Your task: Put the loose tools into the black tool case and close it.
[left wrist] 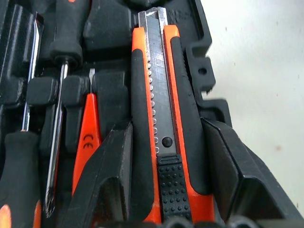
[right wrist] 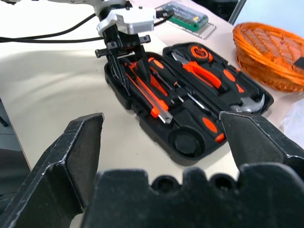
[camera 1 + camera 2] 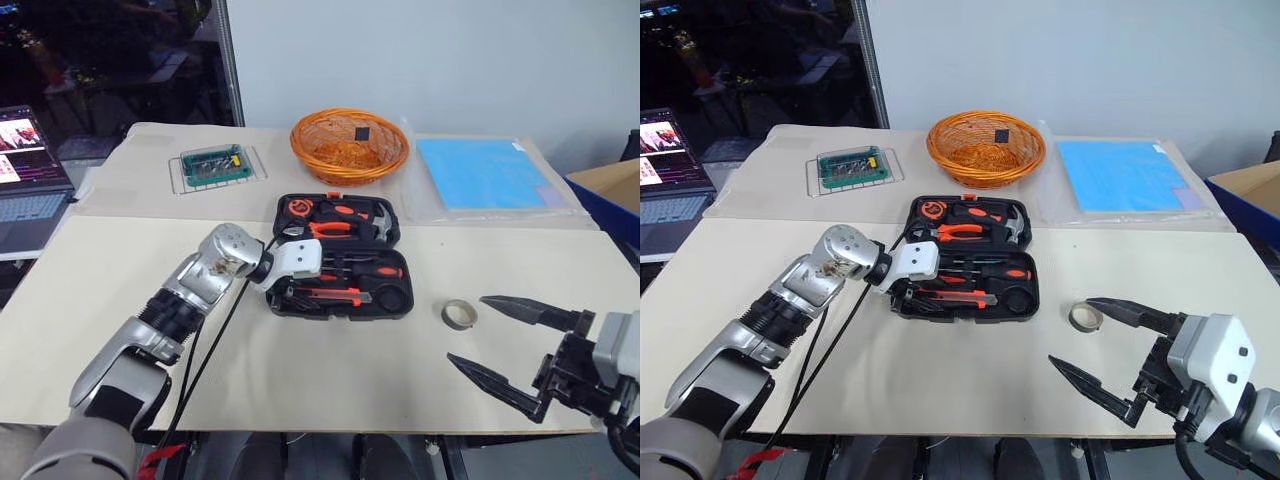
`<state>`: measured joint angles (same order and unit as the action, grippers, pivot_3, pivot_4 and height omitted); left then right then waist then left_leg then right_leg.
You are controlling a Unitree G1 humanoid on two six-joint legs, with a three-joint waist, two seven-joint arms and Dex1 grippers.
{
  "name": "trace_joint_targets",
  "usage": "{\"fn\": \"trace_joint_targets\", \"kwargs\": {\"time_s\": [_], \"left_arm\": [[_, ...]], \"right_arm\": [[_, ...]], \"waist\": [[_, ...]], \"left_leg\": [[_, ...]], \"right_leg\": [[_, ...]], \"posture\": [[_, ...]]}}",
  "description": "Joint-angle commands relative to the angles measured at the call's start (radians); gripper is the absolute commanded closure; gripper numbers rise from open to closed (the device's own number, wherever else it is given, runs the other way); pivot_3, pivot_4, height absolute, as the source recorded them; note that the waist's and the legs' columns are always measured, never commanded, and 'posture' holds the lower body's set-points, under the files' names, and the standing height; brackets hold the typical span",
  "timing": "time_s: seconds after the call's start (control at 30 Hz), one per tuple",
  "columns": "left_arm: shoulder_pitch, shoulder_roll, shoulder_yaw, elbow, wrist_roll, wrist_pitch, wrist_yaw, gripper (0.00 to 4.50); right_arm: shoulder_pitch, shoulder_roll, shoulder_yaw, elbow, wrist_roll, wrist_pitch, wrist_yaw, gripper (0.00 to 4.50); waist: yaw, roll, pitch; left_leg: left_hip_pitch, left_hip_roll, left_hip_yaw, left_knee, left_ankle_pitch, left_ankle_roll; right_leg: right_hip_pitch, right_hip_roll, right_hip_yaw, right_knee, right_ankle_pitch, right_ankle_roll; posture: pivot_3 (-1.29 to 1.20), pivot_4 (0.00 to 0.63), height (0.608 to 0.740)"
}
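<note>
Lying open on the beige table (image 3: 330, 380), the black tool case (image 3: 340, 255) shows both halves. The far half holds the pliers (image 3: 335, 228), a hammer (image 3: 382, 226) and a tape measure (image 3: 298, 208). In the near half two screwdrivers (image 3: 362, 268) rest in their recesses, with the small tester screwdriver (image 1: 86, 142) beside them, and the utility knife (image 1: 164, 137) lies along the near edge. A round recess at the right end of this half has nothing in it.

The left gripper (image 2: 124, 61) is down at the left end of the case. Its two black fingers (image 1: 107, 183) stand on either side of the utility knife handle, close against it, while the knife sits in its recess; I cannot tell if they press it or only frame it.

The grey tape roll (image 3: 459, 314) lies on the table, to the right of the case and apart from it. The right gripper (image 3: 505, 345) hangs near the table's right front, its fingers spread wide and holding nothing, the upper fingertip just beside the roll.

Further back stand an orange wire basket (image 3: 349, 146), a blue sheet (image 3: 480, 172) and a small green box (image 3: 214, 165).
</note>
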<state>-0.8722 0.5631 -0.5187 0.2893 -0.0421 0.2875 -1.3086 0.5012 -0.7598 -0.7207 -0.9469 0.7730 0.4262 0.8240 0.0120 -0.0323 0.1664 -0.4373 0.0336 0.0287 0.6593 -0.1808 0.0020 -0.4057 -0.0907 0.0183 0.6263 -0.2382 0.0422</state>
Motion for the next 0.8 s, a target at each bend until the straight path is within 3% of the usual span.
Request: {"fn": "trace_joint_targets", "kwargs": {"time_s": [0.03,0.07,0.2,0.27,0.37,0.53,0.8], "left_arm": [[-0.007,0.001,-0.015,-0.018,0.022,0.045,-0.05,2.81],[-0.002,0.005,-0.011,-0.025,0.018,0.045,-0.06,1.81],[0.0,0.005,0.038,-0.049,0.005,0.07,-0.04,0.45],[-0.005,0.015,0.097,-0.084,-0.055,0.123,-0.056,0.09],[-0.005,0.003,0.212,-0.121,-0.161,0.217,-0.037,0.09],[0.052,-0.053,0.361,-0.171,-0.281,0.361,0.078,1.46],[0.336,-0.092,0.402,-0.392,-0.235,0.355,0.353,4.25]], "right_arm": [[0.005,-0.01,-0.023,-0.033,0.026,0.011,-0.026,0.0],[0.005,-0.011,-0.021,-0.034,0.029,0.013,-0.03,0.0],[-0.004,-0.02,-0.013,-0.028,0.03,0.018,-0.033,0.0],[-0.015,-0.028,-0.005,-0.019,0.031,0.019,-0.033,0.0],[-0.033,-0.035,0.012,-0.006,0.027,0.016,-0.033,0.0],[-0.07,-0.042,0.058,0.011,0.011,0.01,-0.039,0.0],[-0.095,-0.042,0.1,0.026,-0.027,0.005,-0.047,0.0]], "waist": [[0.0,0.0,0.0],[0.0,0.0,0.0],[-0.002,0.0,0.0],[-0.001,0.0,0.0],[-0.001,0.0,0.0],[-0.001,0.0,0.0],[-0.001,0.0,0.0]], "left_leg": [[0.0,0.0,0.0,0.0,0.0,0.0],[0.0,0.0,0.0,0.0,0.0,0.0],[0.0,0.0,0.0,0.0,0.0,0.0],[0.0,0.0,0.0,0.0,0.0,0.0],[0.0,0.0,-0.001,0.0,0.0,0.0],[0.0,0.0,-0.001,0.001,0.0,0.001],[0.0,0.0,-0.002,0.001,0.0,0.001]], "right_leg": [[0.0,0.0,0.0,0.0,0.0,0.0],[0.0,0.0,0.0,0.0,0.0,0.0],[0.0,0.0,0.0,0.0,0.0,0.0],[0.0,0.0,0.0,0.0,0.0,0.001],[0.0,0.0,0.0,0.0,0.0,0.001],[0.0,0.0,-0.001,0.001,0.0,0.001],[0.0,0.001,0.0,0.002,0.004,0.006]], "posture": [[0.0,0.15,0.74],[0.0,0.15,0.74],[0.0,0.15,0.74],[0.0,0.15,0.74],[0.0,0.15,0.74],[0.0,0.15,0.74],[0.0,0.15,0.74]]}}
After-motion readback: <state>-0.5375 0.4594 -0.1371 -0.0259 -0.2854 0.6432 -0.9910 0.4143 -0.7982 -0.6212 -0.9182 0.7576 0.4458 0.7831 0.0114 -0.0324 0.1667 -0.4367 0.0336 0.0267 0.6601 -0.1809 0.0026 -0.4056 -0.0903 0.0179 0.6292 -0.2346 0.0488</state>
